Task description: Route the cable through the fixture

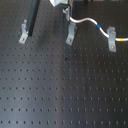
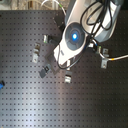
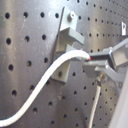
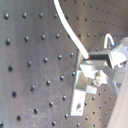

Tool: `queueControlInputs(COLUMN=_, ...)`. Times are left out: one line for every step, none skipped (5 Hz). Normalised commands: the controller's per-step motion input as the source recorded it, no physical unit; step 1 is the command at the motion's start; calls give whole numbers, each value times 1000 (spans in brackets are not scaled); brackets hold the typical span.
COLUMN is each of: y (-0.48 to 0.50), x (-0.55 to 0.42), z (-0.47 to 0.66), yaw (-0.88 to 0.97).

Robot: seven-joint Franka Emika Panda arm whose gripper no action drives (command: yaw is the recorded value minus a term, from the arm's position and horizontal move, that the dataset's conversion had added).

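While the cable (image 1: 89, 21) runs from the clip at the first exterior view's right to the middle fixture (image 1: 70, 34), the gripper (image 3: 102, 59) grasps it partway along beside the slot. Risk: misalignment could snag the cable against the bracket or desk (image 1: 60, 90).

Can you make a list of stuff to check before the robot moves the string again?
1. Claw holding the string: ok, a middle stretch sits pinched in both wrist views.
2. String through the clip on the first exterior view's right: ok, it passes across the top.
3. String in the middle clip: not ok, it is held just above.
4. Claw close to that clip: ok in the first wrist view.
5. Clip on the first exterior view's left: not ok, empty.
6. String tangled: ok, no tangle in view.
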Motion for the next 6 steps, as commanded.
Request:
queueControlInputs(y=123, x=-91, z=-128, yaw=811)
queueControlInputs(y=89, x=-56, z=-107, yaw=874)
queueControlInputs(y=11, x=-32, z=-49, yaw=911)
queueControlInputs(y=-15, x=-40, z=-19, yaw=931)
queueControlInputs(y=-58, x=15, z=0, yaw=794)
queueControlInputs(y=-125, x=61, z=1, yaw=711)
